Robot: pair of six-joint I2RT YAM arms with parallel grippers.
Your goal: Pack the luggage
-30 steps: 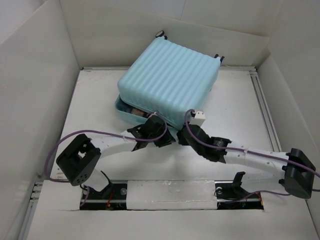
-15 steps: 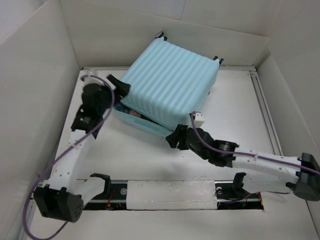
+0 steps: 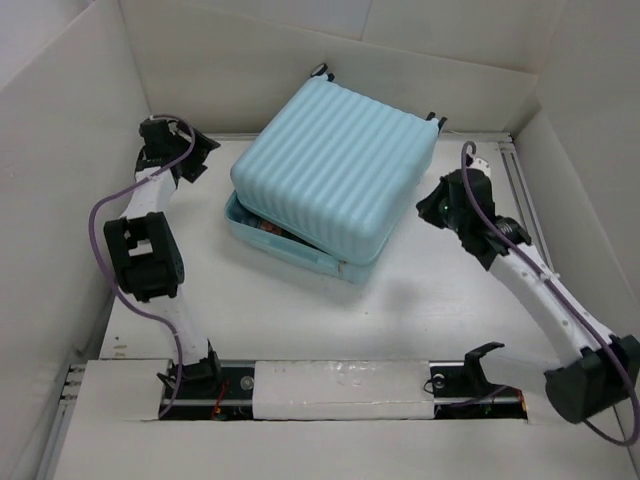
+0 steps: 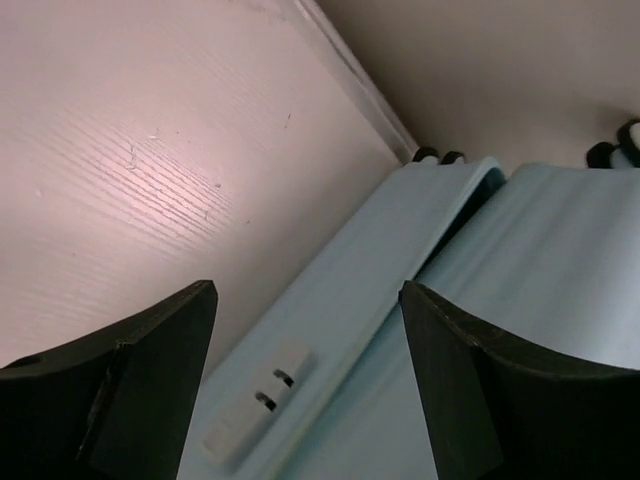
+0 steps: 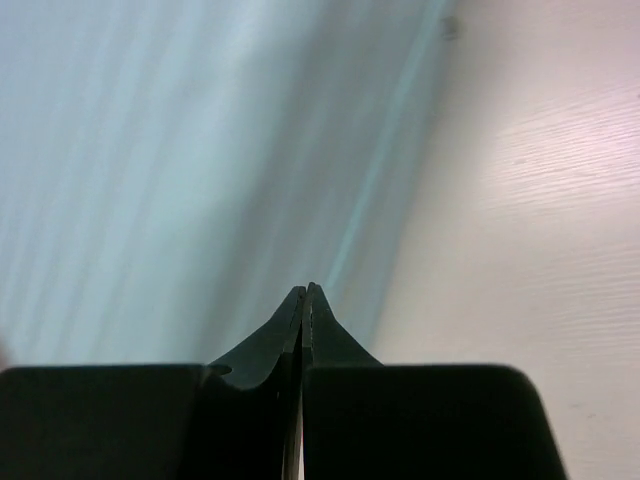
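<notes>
The luggage (image 3: 335,165), a pale aqua ribbed suitcase, lies flat in the middle of the table. Its lid rests slightly ajar over the lower half (image 3: 285,245), and something pinkish (image 3: 268,226) shows in the front gap. My left gripper (image 3: 203,157) hovers off the luggage's left back corner. It stands open, and its view looks down on the shell's edge (image 4: 400,300) past spread fingers (image 4: 150,385). My right gripper (image 3: 426,210) is by the luggage's right side, shut on nothing, its tips (image 5: 305,295) pointing at the ribbed shell (image 5: 200,150).
White walls (image 3: 70,150) box in the table on the left, back and right. A metal rail (image 3: 525,200) runs along the right edge. A small white latch-like piece (image 4: 255,405) sits on the luggage's rim. Caster wheels (image 3: 322,70) poke out at the back.
Both arms left the luggage's front edge. The left swung to the far left back corner and opened; the right moved to the luggage's right side, shut. The lid sits lower.
</notes>
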